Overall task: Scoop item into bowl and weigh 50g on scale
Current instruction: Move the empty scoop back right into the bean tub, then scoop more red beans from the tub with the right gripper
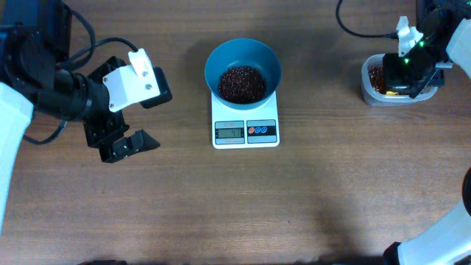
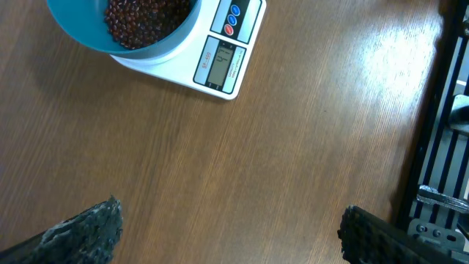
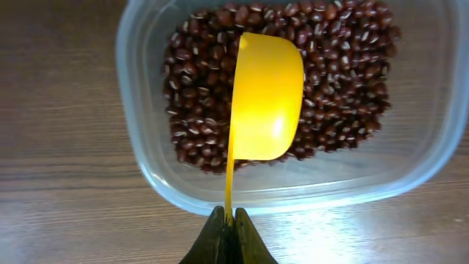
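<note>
Your right tool point(image 3: 229, 229) is clenched on the yellow scoop point(image 3: 265, 95), its cup over the beans point(image 3: 344, 66) in the tub point(image 3: 139, 147) — the bowl point(image 1: 218, 62) sits on the scale point(image 1: 221, 118), at twelve o'clock overhead — left tool point(image 1: 151, 116) released.

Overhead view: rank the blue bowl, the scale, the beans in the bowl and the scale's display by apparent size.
1. The blue bowl and the scale: about equally wide; the bowl covers part of the scale, so they are left unranked.
2. The beans in the bowl.
3. The display.
</note>
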You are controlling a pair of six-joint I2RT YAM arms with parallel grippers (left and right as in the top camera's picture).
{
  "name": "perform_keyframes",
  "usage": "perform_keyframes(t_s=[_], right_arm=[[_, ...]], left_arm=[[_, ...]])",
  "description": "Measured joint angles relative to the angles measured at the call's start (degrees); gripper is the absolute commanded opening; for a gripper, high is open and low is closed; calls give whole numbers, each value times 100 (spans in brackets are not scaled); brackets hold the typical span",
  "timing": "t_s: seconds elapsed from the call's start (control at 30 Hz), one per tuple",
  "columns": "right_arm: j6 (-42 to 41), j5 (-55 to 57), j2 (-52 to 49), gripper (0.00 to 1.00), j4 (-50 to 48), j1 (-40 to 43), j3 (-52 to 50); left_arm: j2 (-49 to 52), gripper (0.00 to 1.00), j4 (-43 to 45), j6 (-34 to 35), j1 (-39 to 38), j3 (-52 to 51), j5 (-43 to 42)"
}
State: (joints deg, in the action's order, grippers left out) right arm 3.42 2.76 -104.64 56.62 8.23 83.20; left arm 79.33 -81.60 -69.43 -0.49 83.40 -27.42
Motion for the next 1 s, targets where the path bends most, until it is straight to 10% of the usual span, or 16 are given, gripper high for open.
perform_keyframes(t_s=[0.33,0.8,1.0], right_arm=[[-190,-459,127,4,315,774,317],[1207,-4275,195,4,1064,2962,382],[1174,-2922,199,4,560,2159,391]], left_arm=[[0,99,0,0,0,0,0],[0,99,0,0,0,-2,0],[0,99,-13,0,0,-7,-2]])
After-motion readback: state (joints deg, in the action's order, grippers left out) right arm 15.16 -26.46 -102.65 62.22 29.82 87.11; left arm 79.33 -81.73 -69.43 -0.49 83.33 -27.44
